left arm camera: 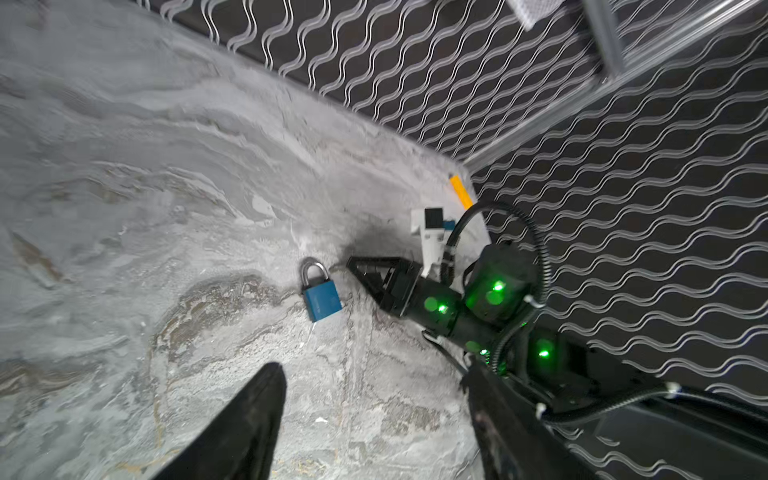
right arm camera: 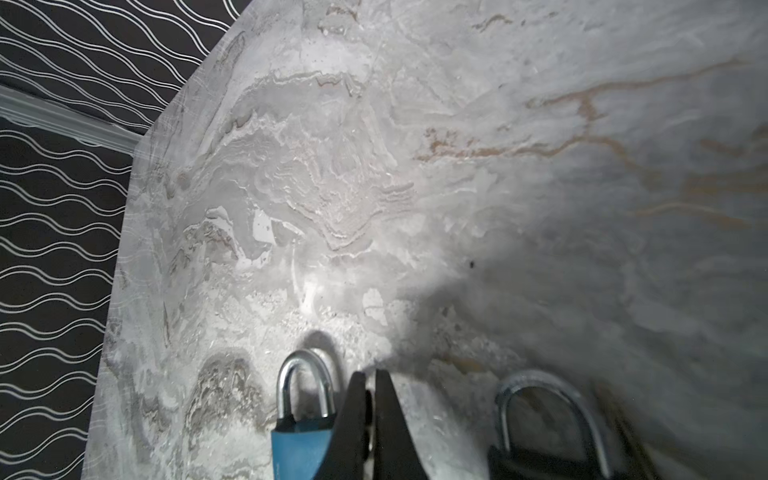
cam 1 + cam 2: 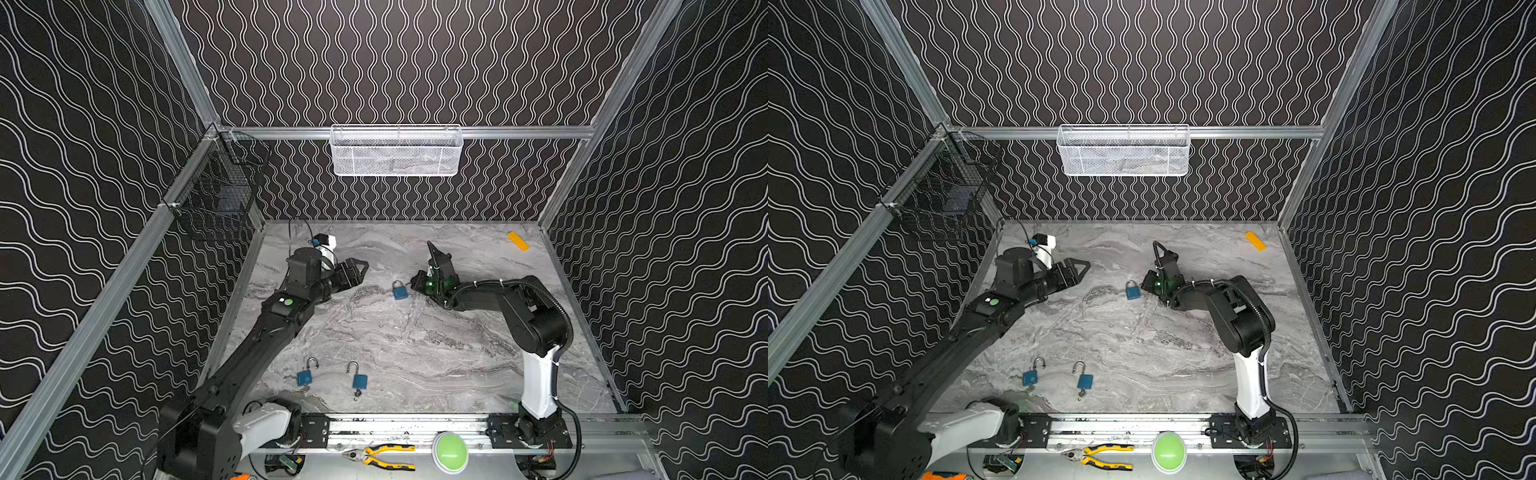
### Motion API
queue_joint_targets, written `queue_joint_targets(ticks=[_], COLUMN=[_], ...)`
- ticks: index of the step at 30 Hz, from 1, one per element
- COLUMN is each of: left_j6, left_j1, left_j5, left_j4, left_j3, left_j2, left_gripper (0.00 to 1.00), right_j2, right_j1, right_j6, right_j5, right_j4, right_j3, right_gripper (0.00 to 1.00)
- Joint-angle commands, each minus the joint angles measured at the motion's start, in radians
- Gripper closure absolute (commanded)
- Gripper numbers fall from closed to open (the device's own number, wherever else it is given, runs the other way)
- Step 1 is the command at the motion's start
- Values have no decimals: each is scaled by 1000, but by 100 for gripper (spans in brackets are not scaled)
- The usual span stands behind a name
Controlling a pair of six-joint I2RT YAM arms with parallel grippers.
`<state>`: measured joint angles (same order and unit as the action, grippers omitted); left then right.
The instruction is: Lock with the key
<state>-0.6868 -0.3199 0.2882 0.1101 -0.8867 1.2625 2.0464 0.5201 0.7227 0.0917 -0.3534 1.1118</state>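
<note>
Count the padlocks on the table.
3. Middle padlock lies at mid-depth, between the two arms. Front-left padlock and front-right padlock lie side by side near the front. Others may be hidden.

Top views look down; close wrist views share the padlock (image 1: 321, 298).

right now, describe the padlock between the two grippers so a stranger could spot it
On the marble tabletop, look mid-table between the left gripper and right gripper. There lies a blue padlock, right beside the shut right gripper's tips. Unlike the two blue padlocks near the front rail, its shackle is closed.
</note>
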Motion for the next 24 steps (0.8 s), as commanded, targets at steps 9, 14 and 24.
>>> queue_joint_targets(ticks=[9, 14, 24], left_j6=[-56, -64, -17], left_j1=[2, 2, 3], left_j5=[-134, -124, -96], left_j4=[37, 43, 224], left_j3=[32, 37, 18], left_j2=[-63, -21, 75], left_gripper=[21, 21, 14], right_j2=[-46, -65, -214], right_j1=[8, 10, 12], right_j6=[24, 32, 45], right_j5=[-15, 3, 70], right_j4=[-13, -17, -2], right_j3=[-64, -78, -151], right_gripper=[64, 62, 54])
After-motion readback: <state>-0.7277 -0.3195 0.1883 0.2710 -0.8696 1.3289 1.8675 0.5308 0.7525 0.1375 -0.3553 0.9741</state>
